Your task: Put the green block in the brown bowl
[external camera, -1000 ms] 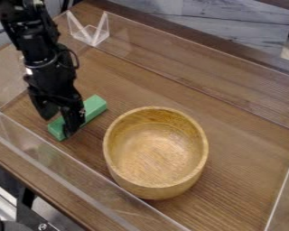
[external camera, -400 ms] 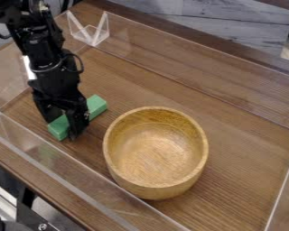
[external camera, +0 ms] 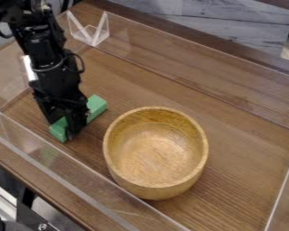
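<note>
The green block (external camera: 91, 109) lies flat on the wooden table, left of the brown bowl (external camera: 157, 151). My black gripper (external camera: 62, 123) points straight down over the block's near-left end, its fingers shut on the block at table level. The fingers cover that end of the block; the far-right end sticks out toward the bowl. The round, light wooden bowl sits upright with nothing inside, a short gap right of the block.
Clear acrylic walls (external camera: 62, 167) fence the table along the front and left edges. A small clear triangular stand (external camera: 91, 29) sits at the back left. A grey marbled surface (external camera: 219, 23) lies beyond the table's far edge.
The gripper's fingers have closed in on the green block. The arm has stayed in place and the block has not left the table.
</note>
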Controlling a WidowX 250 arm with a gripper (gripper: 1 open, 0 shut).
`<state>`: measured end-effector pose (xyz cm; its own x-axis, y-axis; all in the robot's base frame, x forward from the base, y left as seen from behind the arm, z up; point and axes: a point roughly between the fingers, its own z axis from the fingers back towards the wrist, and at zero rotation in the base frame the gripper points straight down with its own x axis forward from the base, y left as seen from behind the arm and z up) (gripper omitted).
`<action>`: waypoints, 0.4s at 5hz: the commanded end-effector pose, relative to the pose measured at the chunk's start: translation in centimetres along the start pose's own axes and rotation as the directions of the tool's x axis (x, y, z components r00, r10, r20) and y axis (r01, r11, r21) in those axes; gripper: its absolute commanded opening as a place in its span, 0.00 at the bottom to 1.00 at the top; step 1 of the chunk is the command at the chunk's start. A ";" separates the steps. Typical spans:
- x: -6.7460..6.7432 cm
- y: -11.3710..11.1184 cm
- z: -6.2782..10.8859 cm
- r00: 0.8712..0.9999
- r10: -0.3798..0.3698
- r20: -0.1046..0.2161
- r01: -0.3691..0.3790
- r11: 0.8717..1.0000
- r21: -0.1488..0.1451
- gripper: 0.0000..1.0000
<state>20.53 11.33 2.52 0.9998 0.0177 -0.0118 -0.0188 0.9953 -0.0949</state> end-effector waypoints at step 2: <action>0.5 -0.1 2.3 1.000 0.021 -0.011 -0.021 1.000 0.007 0.00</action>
<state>19.72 10.78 3.21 0.9949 0.0449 -0.0901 -0.0560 0.9906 -0.1250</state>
